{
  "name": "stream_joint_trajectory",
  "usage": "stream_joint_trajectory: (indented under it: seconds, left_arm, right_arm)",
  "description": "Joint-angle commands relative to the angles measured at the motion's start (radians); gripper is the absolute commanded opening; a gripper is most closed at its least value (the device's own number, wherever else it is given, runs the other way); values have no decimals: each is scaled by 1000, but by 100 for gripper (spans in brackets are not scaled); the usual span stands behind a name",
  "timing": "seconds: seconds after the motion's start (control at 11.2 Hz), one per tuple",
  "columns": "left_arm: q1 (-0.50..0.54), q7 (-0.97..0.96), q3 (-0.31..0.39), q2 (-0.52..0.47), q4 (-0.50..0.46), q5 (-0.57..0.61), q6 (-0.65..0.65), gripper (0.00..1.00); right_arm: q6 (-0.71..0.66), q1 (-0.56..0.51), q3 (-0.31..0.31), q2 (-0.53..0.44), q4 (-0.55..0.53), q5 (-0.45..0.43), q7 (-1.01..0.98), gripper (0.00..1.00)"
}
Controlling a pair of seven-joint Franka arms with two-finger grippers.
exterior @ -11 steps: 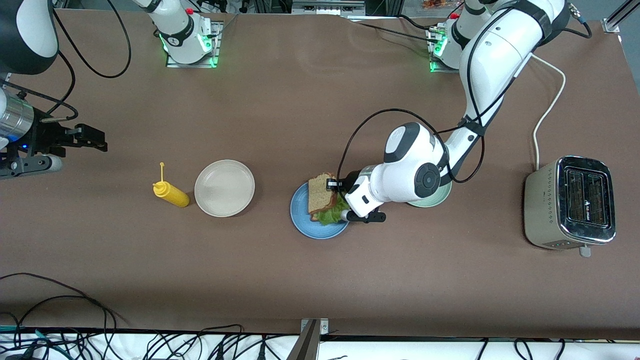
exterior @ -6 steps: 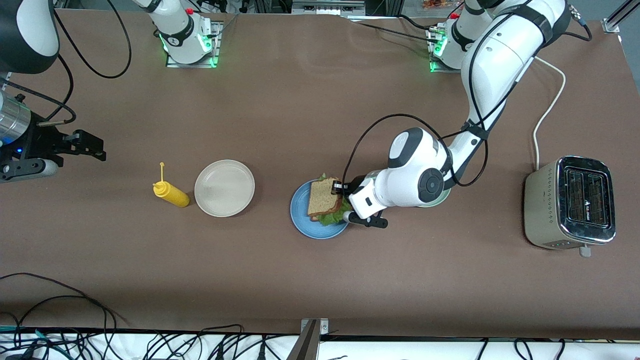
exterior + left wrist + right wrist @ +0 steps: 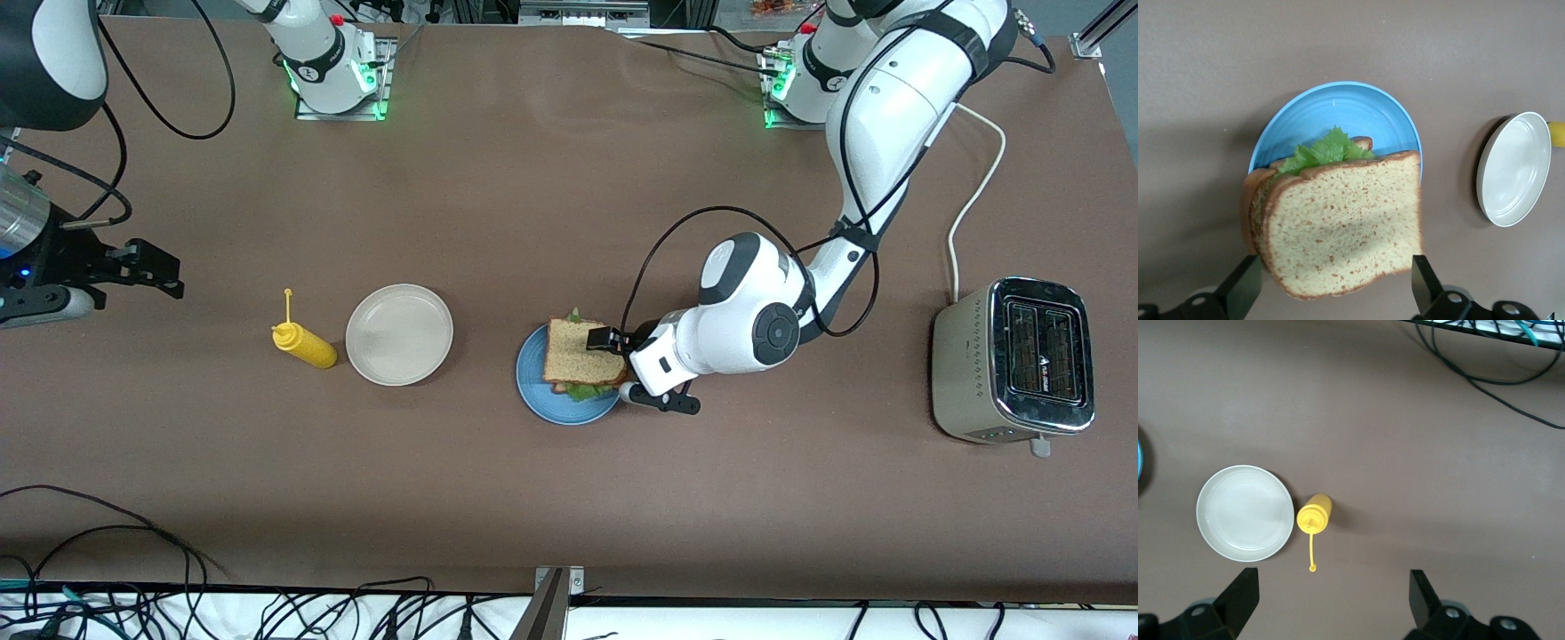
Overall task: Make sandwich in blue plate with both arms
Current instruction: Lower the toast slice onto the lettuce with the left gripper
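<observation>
The sandwich [image 3: 576, 360] lies on the blue plate [image 3: 536, 389]: a brown top slice [image 3: 1345, 233] rests on ruffled green lettuce [image 3: 1325, 150], and the crust of a lower slice [image 3: 1362, 141] peeks out beneath. My left gripper [image 3: 622, 369] hangs open over the plate's rim toward the left arm's end of the table. In the left wrist view its fingers [image 3: 1245, 283] stand clear of the top slice on both sides. My right gripper [image 3: 164, 271] waits open and empty at the right arm's end, above the bare table.
A beige plate [image 3: 399, 334] and a yellow squeeze bottle [image 3: 305, 345] lie beside each other toward the right arm's end. A silver toaster [image 3: 1013, 360] with a white cord [image 3: 969, 204] stands at the left arm's end. Black cables [image 3: 107, 533] trail along the table's near edge.
The left gripper has opened and let go of the top slice. The slice has gone from tilted to flat on the lettuce. The left hand has shifted slightly toward its own end.
</observation>
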Motion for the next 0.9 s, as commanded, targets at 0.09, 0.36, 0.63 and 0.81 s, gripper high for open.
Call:
stream_joint_trajectory:
  seconds: [0.09,0.36,0.63,0.81]
  left_arm:
    - [-2,-4,33,-77,16,29,-81,100]
    - [-2,-10,82,-150,17,29,-150,100]
    - [-4,-6,156,-241,17,47,-262,100]
    - [-4,-4,171,-305,17,158,-344,100]
  right_arm:
    - [2,-5,-29,5,22,18,0,100]
    - [6,-5,-40,0,22,14,0,100]
    - [8,-5,-48,-4,22,18,0,100]
    - [6,-5,-48,-4,22,17,-1,100]
